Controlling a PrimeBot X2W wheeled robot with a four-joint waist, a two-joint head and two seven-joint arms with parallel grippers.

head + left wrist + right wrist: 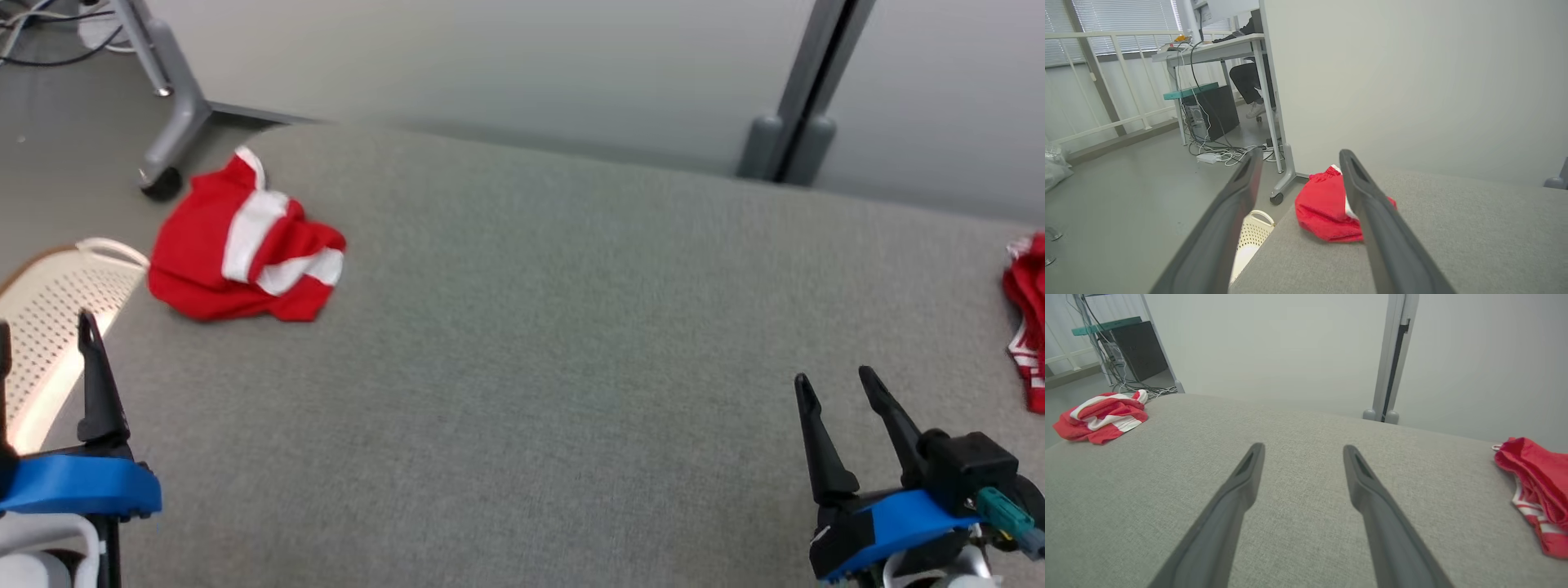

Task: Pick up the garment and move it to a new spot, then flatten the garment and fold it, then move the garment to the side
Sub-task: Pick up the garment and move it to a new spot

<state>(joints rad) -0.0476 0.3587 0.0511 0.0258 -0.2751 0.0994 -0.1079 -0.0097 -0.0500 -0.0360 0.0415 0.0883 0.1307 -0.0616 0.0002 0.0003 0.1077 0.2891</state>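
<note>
Red and white garment [245,249] lies bunched up at the far left corner of the grey table [522,367].
My left claw [45,335] and right claw [834,377] are both wide apart, holding nothing (another red cloth [1030,318] sits at the table's right edge).

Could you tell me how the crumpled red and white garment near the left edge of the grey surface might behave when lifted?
The garment lies in soft folds, so it will probably droop and unfurl. It looks thin, likely light. Pushed, it may bunch rather than slide on the textured grey surface.
</note>
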